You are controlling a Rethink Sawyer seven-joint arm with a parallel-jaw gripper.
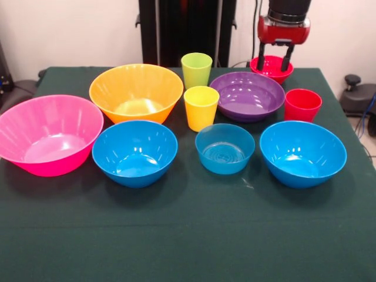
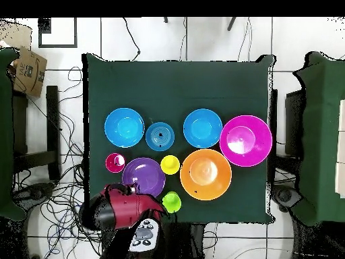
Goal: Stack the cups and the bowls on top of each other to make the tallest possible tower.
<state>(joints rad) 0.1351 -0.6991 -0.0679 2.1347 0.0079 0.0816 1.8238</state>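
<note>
1. Nearest row on the green table point(image 1: 188, 235): pink bowl point(image 1: 50, 134) at the left, cut slightly by the frame edge, then a blue bowl point(image 1: 134, 153), the small translucent blue bowl point(image 1: 225, 148) and a second blue bowl point(image 1: 302, 153).
2. Middle row: orange bowl point(image 1: 136, 91), yellow cup point(image 1: 201, 107), purple bowl point(image 1: 247, 96), red cup point(image 1: 302, 104). All upright, nothing stacked, so no tower.
3. Behind: lime green cup point(image 1: 196, 69), its base hidden by the yellow cup.
4. Far right corner: small red bowl point(image 1: 271, 68), lower part hidden behind the purple bowl's rim.
5. Gripper point(image 1: 273, 57) over the small red bowl, fingers spread, both within its outline – contact unclear.
6. Overhead view: arm point(image 2: 121, 209) covers the small red bowl entirely; gripper not visible there.
</note>
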